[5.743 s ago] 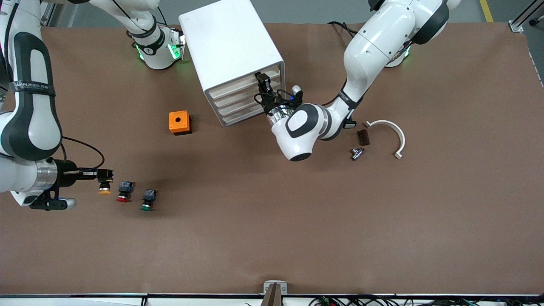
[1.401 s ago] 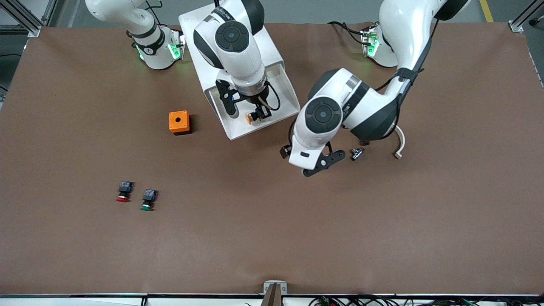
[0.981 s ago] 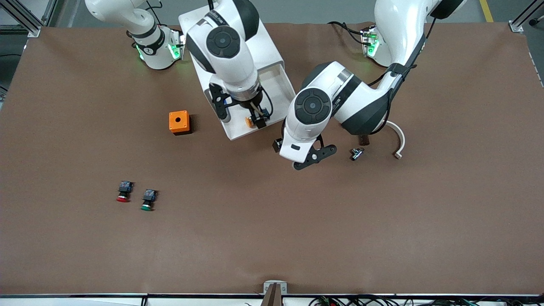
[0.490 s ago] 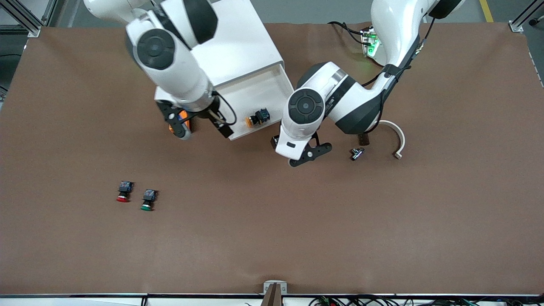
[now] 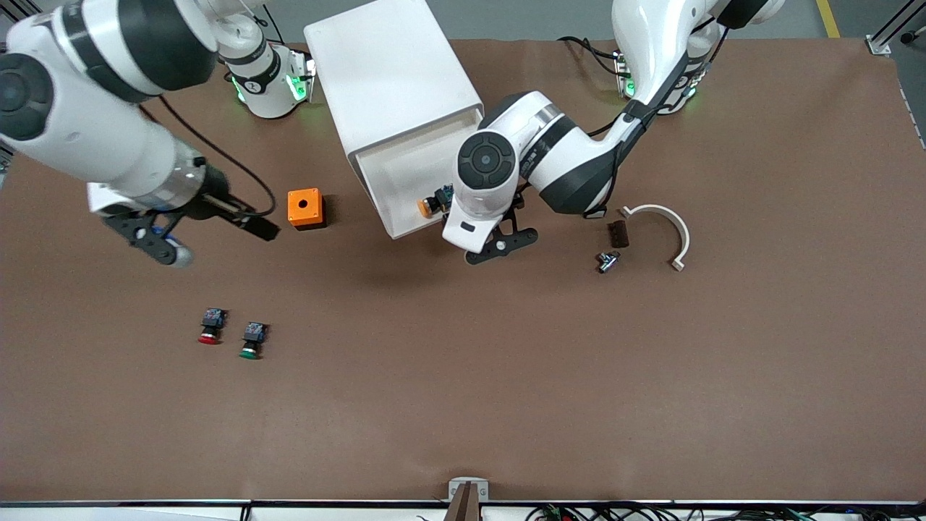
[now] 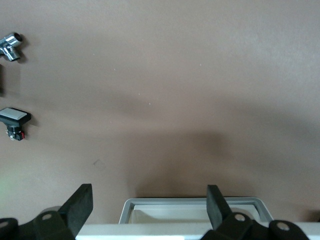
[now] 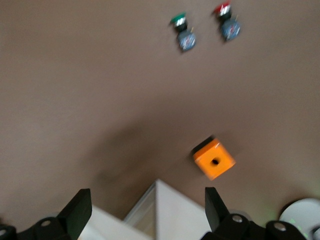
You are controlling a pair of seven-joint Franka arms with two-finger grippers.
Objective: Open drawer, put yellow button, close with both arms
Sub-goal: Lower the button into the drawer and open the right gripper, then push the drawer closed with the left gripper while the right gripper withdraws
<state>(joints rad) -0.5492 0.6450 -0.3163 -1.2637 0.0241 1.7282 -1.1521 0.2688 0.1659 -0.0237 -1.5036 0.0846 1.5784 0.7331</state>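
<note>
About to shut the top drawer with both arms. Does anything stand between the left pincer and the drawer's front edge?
Nothing visible does. The left pincer, open, hangs right over the drawer front lip, bare table before it. The yellow button lies inside.

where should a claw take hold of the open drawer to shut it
Probably its front panel, pushed from the front camera's side back toward the cabinet. The drawer stands pulled out with the yellow button inside, and that long flat front face suits a push better than a pinch. The open left claw is over that front edge already.
</note>
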